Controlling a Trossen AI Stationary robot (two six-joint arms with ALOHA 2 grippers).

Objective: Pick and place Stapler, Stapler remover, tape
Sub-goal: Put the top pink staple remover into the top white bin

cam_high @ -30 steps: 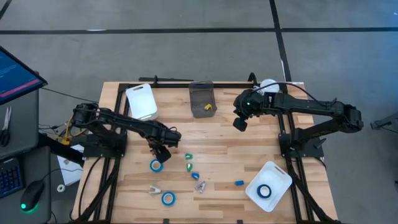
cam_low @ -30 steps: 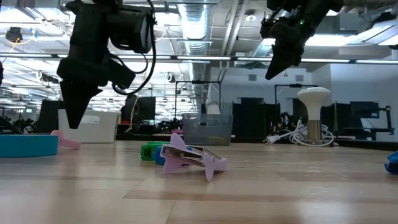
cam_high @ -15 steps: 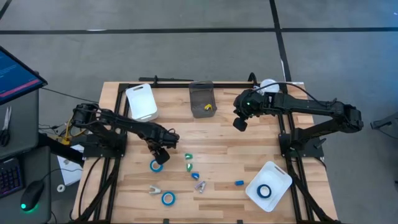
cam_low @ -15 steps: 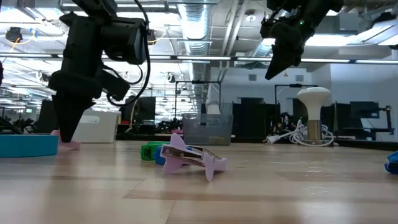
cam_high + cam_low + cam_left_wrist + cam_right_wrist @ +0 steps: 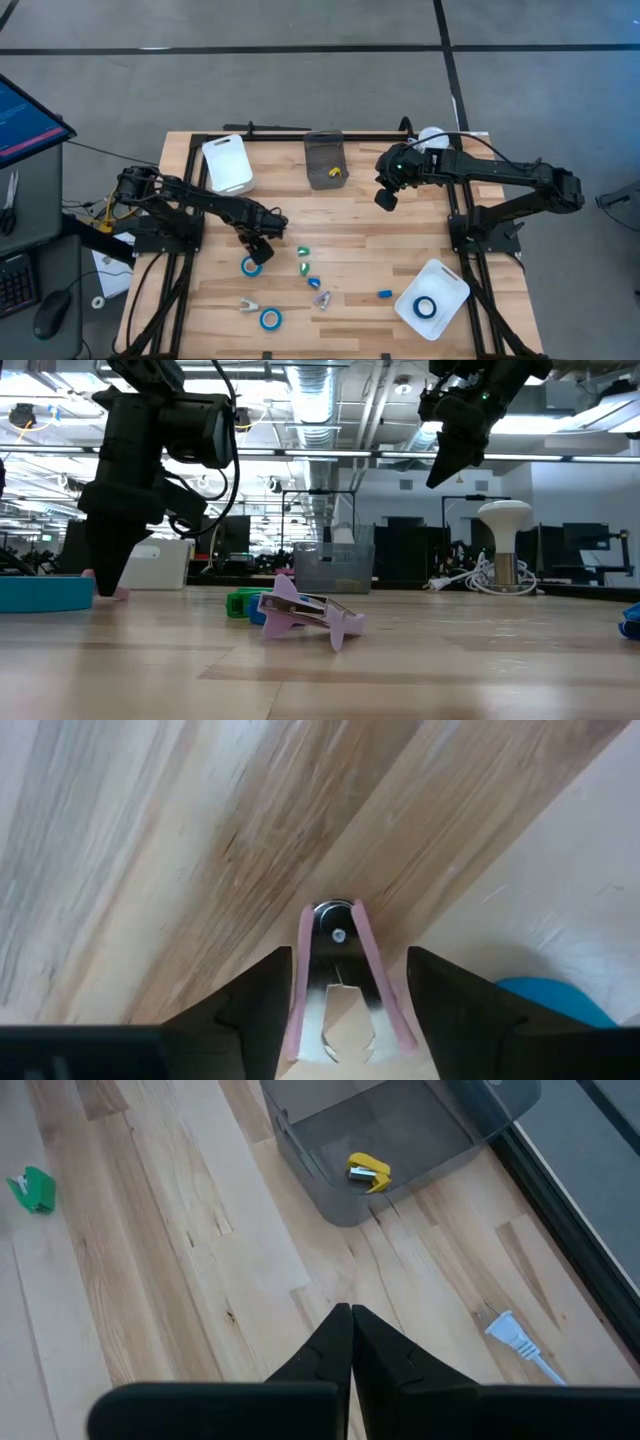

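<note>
The left tool [image 5: 256, 243] hung low over the table [image 5: 420, 245], its fingers spread around a pink stapler remover [image 5: 338, 982] lying between them, with a blue tape roll [image 5: 251, 266] just beside it at six o'clock. Closing off-centre could have skidded the remover across the wood or nudged that roll. The right tool [image 5: 386, 199], fingers pressed together and empty, waited near the grey bin [image 5: 325, 158] at three o'clock. Another tape roll [image 5: 426, 307] sat in the white tray [image 5: 446, 279].
</note>
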